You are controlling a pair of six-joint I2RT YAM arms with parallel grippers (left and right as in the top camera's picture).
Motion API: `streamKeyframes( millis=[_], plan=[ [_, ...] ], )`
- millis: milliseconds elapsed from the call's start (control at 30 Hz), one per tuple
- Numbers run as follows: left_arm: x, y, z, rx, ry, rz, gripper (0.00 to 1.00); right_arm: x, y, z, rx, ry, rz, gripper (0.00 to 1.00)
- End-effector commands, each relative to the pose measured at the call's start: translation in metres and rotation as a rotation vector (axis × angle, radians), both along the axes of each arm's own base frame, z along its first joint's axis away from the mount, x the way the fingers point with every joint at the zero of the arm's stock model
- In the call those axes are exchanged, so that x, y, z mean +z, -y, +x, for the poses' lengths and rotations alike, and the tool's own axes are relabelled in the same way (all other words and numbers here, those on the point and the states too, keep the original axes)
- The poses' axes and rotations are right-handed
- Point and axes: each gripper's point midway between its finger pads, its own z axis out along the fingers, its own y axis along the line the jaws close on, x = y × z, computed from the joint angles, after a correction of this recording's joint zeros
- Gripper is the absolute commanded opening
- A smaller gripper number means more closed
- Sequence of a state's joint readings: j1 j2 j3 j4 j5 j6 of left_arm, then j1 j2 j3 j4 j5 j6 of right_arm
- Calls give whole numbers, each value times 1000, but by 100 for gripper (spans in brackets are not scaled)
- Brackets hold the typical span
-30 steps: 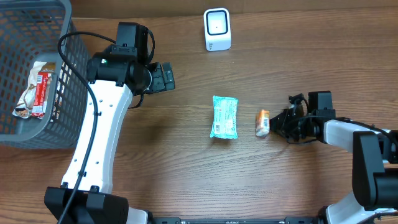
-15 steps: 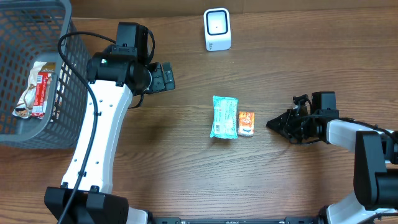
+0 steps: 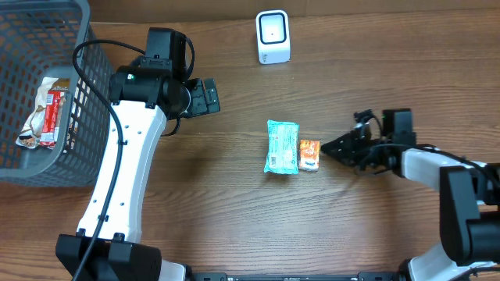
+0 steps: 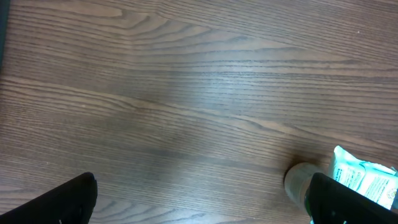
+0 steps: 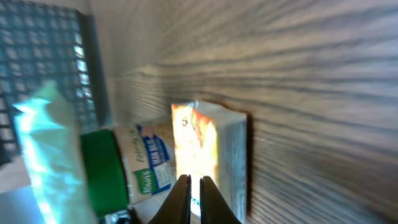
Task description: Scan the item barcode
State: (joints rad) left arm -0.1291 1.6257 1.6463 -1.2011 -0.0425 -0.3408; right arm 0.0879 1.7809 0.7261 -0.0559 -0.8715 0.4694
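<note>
Two fingers of my right gripper (image 3: 330,148) are pinched together on nothing, tips just beside the orange packet (image 3: 310,154). It lies flat on the table (image 3: 234,218), touching the one teal packet (image 3: 282,146). It looks light, thin and probably slippery, though the wrist view is blurred; I'd pinch its free right edge. My left gripper (image 3: 207,96) gapes wide. One scanner (image 3: 273,37), and one basket (image 3: 47,31) with several wrappers (image 3: 43,109) inside.

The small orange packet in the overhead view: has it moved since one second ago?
Yes. The orange packet slid toward the teal packet, which stayed in place, and it now lies right beside it.
</note>
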Motion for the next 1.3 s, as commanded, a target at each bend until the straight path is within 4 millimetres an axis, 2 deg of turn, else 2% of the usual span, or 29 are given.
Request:
streamKeyframes(
  millis=[0, 100, 267, 633, 867, 1267],
  plan=[
    [6, -2, 2, 7, 18, 8, 100, -3, -10, 6, -13, 28, -90, 8],
    [6, -2, 2, 8, 18, 8, 100, -7, -14, 6, -11, 39, -124, 7],
    [6, -2, 2, 8, 18, 8, 100, -10, -8, 8, -43, 15, -138, 4],
    [6, -2, 2, 8, 18, 8, 100, -25, 24, 5, -131, -75, -203, 4],
    [6, -2, 2, 8, 18, 8, 100, -29, 36, 4, -161, -111, -213, 4],
    [6, -2, 2, 8, 18, 8, 100, -26, 36, 5, -161, -106, -198, 4]
  ],
)
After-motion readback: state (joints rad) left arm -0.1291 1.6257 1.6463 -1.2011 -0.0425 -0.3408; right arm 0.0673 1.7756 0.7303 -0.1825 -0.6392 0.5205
